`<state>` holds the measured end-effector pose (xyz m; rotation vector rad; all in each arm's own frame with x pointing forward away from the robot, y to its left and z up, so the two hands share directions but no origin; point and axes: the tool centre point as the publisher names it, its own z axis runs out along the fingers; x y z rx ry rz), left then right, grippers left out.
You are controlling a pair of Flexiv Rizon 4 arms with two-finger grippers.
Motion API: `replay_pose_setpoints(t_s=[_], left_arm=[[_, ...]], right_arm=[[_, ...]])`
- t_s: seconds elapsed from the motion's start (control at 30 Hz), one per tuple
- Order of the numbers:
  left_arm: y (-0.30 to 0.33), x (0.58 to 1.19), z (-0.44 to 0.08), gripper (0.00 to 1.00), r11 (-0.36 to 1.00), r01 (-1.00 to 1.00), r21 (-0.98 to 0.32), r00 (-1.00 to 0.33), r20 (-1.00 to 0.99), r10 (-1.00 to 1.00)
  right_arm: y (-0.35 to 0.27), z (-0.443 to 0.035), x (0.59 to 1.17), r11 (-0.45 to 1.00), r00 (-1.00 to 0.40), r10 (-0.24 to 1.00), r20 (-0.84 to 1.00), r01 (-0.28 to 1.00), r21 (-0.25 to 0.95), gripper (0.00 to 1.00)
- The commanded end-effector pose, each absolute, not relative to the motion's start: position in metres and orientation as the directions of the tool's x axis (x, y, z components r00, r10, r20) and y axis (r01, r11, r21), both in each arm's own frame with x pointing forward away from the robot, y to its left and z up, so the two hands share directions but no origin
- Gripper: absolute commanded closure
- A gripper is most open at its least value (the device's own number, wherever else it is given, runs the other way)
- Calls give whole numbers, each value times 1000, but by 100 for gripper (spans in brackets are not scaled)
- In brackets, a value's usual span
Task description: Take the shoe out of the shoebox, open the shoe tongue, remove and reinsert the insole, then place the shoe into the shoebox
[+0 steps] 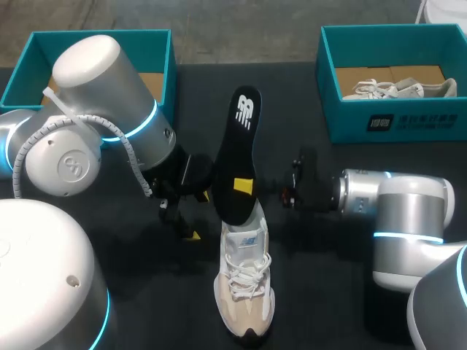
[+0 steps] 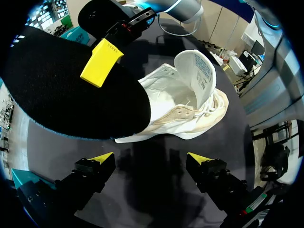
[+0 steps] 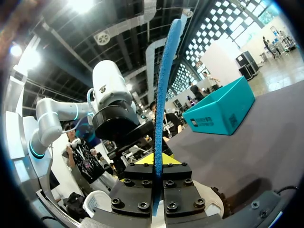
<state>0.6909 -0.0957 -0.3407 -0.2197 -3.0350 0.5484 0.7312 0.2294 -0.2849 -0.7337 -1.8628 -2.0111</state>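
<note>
Step (judged): the insole is out and the tongue is open; reinsertion and boxing are not yet done.

Shoe (image 1: 244, 281): stands on its sole on the table (image 1: 343, 299), at 6 o'clock from table centre. Toe points at the robot, heel at 12 o'clock.

Tongue (image 2: 197, 66): folded up and back, so the mouth gapes.

Insole (image 1: 237, 138): held upright, running toward 12 o'clock from the heel. Black face, blue underside. Its lower end hangs over the heel opening; cannot tell whether it touches.

Right gripper (image 1: 244, 187): clamped on the insole nearer its lower end, one yellow tip on the black face, the other behind it.

Left gripper (image 2: 151, 161): fingers wide apart and holding nothing, well above the table at 9 o'clock of the heel.

Left shoebox (image 1: 102, 33): teal, at 10 o'clock, no shoe seen in it.

Right shoebox (image 1: 394, 124): teal, at 2 o'clock, with a second shoe (image 1: 394, 89) lying inside.

Insole handling (judged): light, thin foam. It holds its shape beyond the pinch, so the free end will likely not droop or curl. A grip nearer the heel end would leave the toe end free to lead in.

Shoe handling (judged): light, with a soft upper and a stiffer sole. It may skid or tip when pushed. The heel collar or midfoot sidewall are the best holds, not the laces.
</note>
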Motion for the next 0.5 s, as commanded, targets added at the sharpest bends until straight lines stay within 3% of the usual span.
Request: replay_pose_setpoints(t_s=[0.03,0.5], left_arm=[[-97,690,-342,0,928,131,-350,-989,22,147],[-97,690,-342,0,928,131,-350,-989,22,147]], right_arm=[[234,-287,730,-110,-822,121,556,546,831,100],[230,-289,726,-109,-824,122,553,542,833,100]])
